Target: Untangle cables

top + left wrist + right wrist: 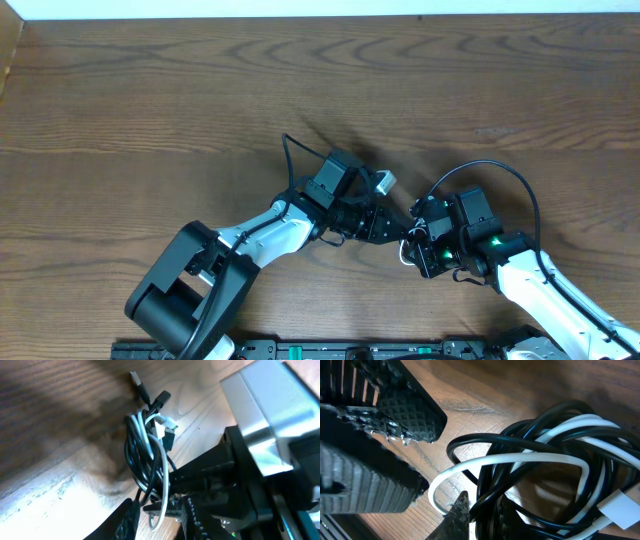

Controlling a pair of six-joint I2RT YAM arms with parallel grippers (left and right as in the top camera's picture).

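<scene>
A dark brown wood-grain table top (150, 100) fills the overhead view; a narrow white strip (300, 8) runs along the top edge; a pale tan border (8, 50) shows at the upper left; the wrist views show bright glare on the wood beside soft, dark shadows.

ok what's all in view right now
table: one, brown wood grain, under everything
white cable: one, white, looped with the black one between the grippers
black cable: one, black, same bundle
plug ends: at least three, silver-tipped, black and white, bundle end away from left gripper
arm wires: two, black, thicker, one off each arm
left arm: one, white and black, from bottom left
right arm: one, white and black, from bottom right
left gripper: one, black, jaws apart at the bundle
right gripper: one, black, at the bundle; jaws unclear
</scene>
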